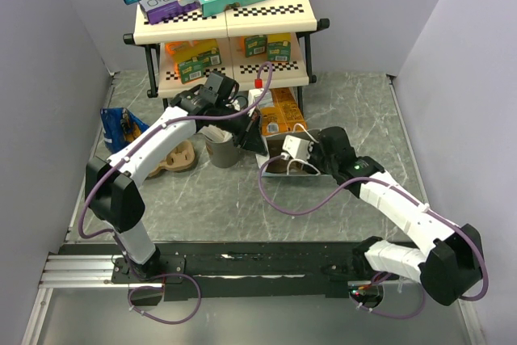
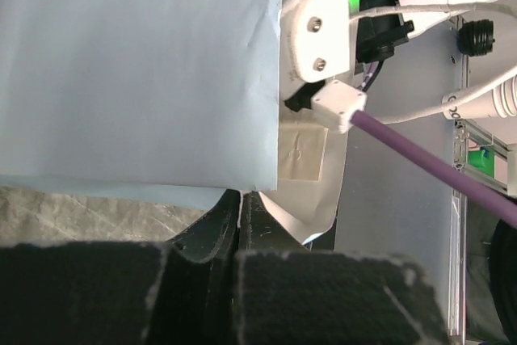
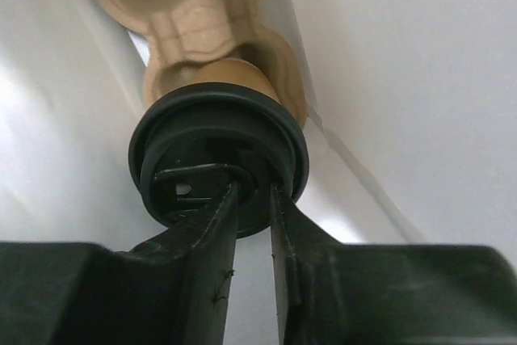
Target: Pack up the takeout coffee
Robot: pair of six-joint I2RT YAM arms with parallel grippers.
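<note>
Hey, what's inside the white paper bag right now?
The takeout coffee, its black lid pinched by the right gripper. A tan shape shows beyond it; the bag's white walls show around the cup.

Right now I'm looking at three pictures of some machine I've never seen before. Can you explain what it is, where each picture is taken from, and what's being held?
This is a pair of robot arms bolted to a table, each ending in a two-finger gripper. The wide picture looks down from above and behind them. The other two come from a small camera on each wrist.

On the table are a grey cup, a brown pulp carrier, a blue packet and a shelf of boxes.

The left gripper is shut on the edge of a white paper bag, apparently holding it open. The right gripper reaches inside the bag and seems to pinch the black lid of the takeout coffee.
</note>
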